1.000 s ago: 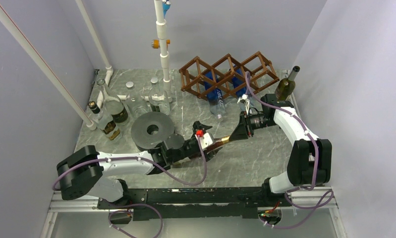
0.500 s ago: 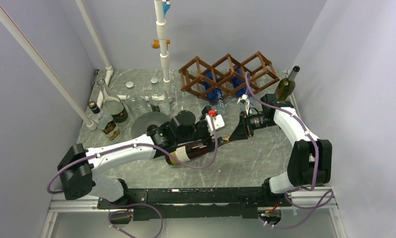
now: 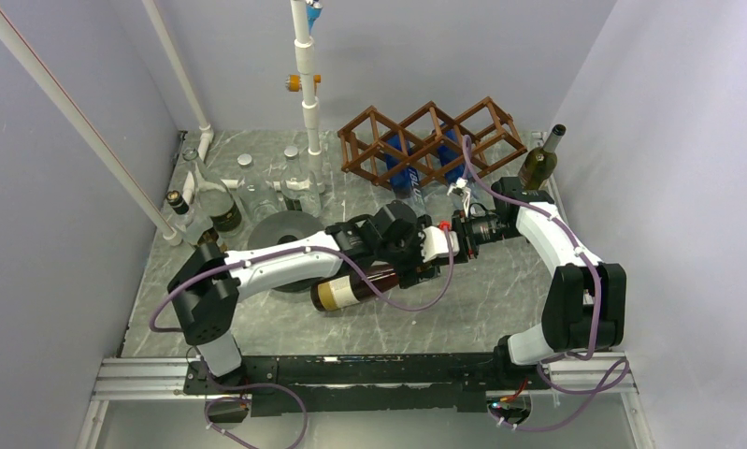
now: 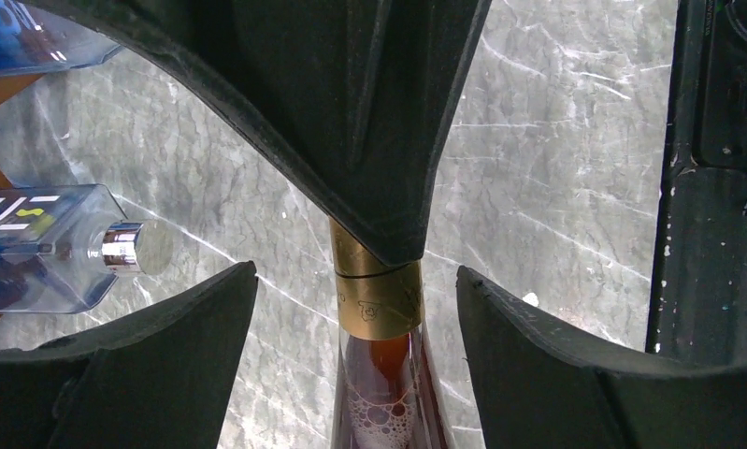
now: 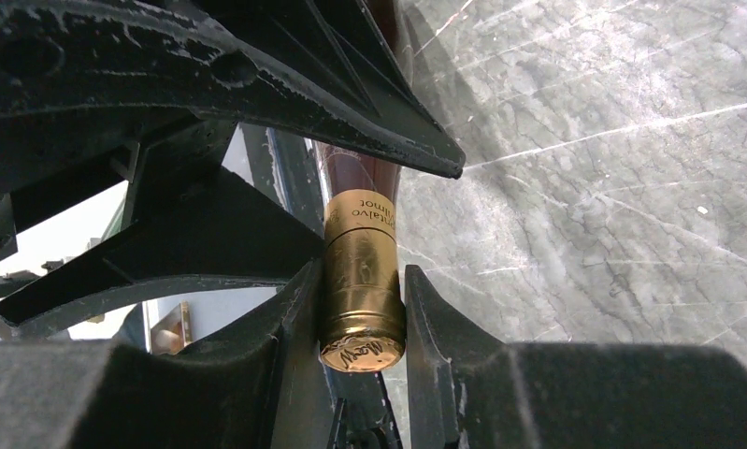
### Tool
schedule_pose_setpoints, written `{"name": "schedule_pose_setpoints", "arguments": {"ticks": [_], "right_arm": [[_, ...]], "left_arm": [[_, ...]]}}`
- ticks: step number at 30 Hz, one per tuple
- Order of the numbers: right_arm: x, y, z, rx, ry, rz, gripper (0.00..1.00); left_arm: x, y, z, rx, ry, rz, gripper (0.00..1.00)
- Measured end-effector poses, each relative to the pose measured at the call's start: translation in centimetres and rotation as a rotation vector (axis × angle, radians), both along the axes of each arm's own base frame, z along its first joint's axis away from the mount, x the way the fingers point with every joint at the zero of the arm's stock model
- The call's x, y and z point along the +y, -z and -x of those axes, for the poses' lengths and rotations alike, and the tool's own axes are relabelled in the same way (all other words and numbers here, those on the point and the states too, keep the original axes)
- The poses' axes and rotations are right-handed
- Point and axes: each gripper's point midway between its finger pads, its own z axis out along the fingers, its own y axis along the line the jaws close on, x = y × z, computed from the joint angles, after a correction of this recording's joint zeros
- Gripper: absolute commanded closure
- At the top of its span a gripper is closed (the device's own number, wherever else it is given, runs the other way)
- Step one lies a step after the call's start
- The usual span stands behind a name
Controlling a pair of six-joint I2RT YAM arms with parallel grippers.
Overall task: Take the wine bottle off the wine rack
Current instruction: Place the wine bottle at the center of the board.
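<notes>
shifted over the last second: left gripper (image 4: pixel 355 281), from the belly of the wine bottle (image 3: pixel 355 288) up to its gold-foil neck. bottle out of the wine rack (image 3: pixel 432 140), lying near level in front of it, base pointing away from the rack. right gripper (image 5: pixel 360 313) clenched on the foil tip. left fingers (image 4: pixel 164 355) spread either side of the neck, not touching.

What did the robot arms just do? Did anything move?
The left gripper swung right along the bottle up to its neck. It now straddles the neck with jaws open, not touching. The right gripper stayed shut on the bottle's gold top. The bottle lies about where it was, and the rack did not move.
</notes>
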Motion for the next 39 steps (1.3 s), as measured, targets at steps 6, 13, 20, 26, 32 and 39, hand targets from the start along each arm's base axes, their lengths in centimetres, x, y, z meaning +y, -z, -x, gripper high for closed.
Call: {"name": "schedule_pose_setpoints", "arguments": {"ticks": [6, 13, 20, 26, 32, 39], "right_arm": [[0.0, 0.0, 0.0, 0.000, -0.002, 0.001, 1.00], [0.0, 0.0, 0.0, 0.000, -0.002, 0.003, 1.00], [0.0, 0.2, 0.2, 0.004, -0.004, 0.008, 0.99], [0.1, 0.3, 0.1, -0.023, -0.018, 0.010, 0.56], [0.4, -0.6, 0.9, -0.020, -0.044, -0.041, 0.22], [0.6, -2.3, 2.0, -0.069, -0.099, -0.091, 0.14]], "left_arm": [[-0.1, 0.3, -0.1, 0.013, 0.005, -0.029, 0.34], [-0.4, 1.2, 0.0, 0.044, 0.014, -0.067, 0.48], [-0.5, 1.7, 0.7, 0.108, -0.001, -0.090, 1.00], [-0.4, 1.7, 0.5, 0.086, 0.006, -0.093, 1.00], [0.9, 1.1, 1.0, 0.060, -0.006, -0.057, 1.00], [2.9, -0.8, 1.6, 0.034, -0.037, -0.009, 1.00]]}}
